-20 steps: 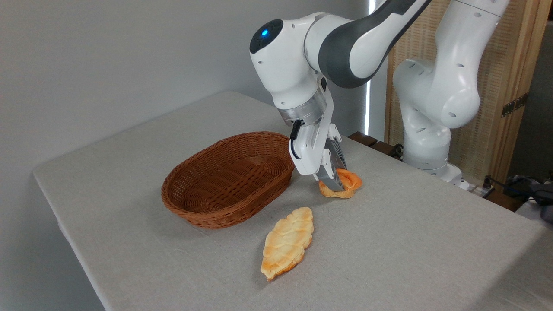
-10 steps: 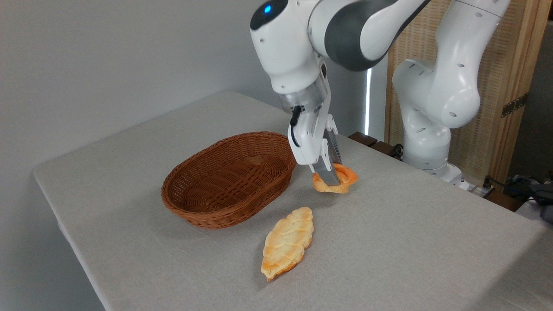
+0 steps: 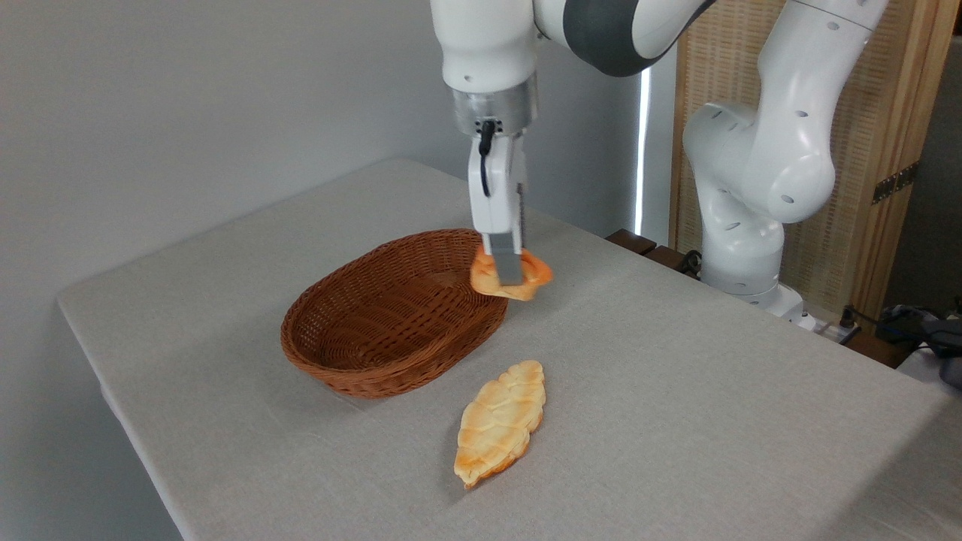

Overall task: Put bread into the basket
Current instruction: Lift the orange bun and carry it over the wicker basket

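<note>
Bread [image 3: 511,276] hangs in the air in the single fixed view, just right of the frame's centre, pinched between the fingers of the claw [image 3: 509,272], which is closed narrowly on it. A second ago the bun sat on the table [image 3: 676,391] to the right of the basket with the claw down around it; half a second ago it was barely lifted. Now it has risen clear of the cloth and shifted left, so that it appears over the right-hand rim of the basket [image 3: 391,315], with the wrist turned to point nearly straight down.

That change suggests the pick is done and the carry is under way. The basket, centre-left of the frame, holds nothing yet. The bun looks to be only at its edge, so in my judgement a little more travel to the left is needed before letting go, or the bun could catch the rim and roll out.

Lower in the frame the braided loaf [image 3: 500,422] lies on the table exactly where it was, untouched.
</note>
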Motion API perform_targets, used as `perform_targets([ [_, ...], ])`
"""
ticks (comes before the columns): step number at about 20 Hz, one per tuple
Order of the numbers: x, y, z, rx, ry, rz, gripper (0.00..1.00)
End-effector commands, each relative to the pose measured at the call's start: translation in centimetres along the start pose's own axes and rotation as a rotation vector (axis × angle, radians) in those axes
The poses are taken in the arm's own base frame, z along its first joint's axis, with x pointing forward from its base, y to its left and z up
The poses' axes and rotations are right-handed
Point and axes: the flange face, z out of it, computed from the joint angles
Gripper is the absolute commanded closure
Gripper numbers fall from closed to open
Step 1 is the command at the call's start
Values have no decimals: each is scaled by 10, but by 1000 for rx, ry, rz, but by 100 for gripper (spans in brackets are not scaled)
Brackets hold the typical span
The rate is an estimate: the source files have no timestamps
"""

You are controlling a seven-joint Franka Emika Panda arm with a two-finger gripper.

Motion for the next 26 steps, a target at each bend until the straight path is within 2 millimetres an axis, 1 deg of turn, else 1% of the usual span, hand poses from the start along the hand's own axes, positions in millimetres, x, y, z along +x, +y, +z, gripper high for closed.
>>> perform_targets([
  [1,39,-13,7,55,0,-70,51],
  [2,48,-16,13,60,-8,-85,49],
  [3,57,-19,20,51,-5,-106,44],
  [4,67,-23,28,51,3,-126,37],
  [5,76,-27,36,58,0,-148,32],
  [6,84,-32,44,64,-6,-172,19],
  [7,87,-35,49,71,-7,-189,4],
  [8,87,-38,52,75,-7,-194,0],
  [20,89,-45,52,116,6,-191,0],
  [23,86,-45,50,120,8,-201,0],
  [26,77,-48,41,134,20,-218,0],
])
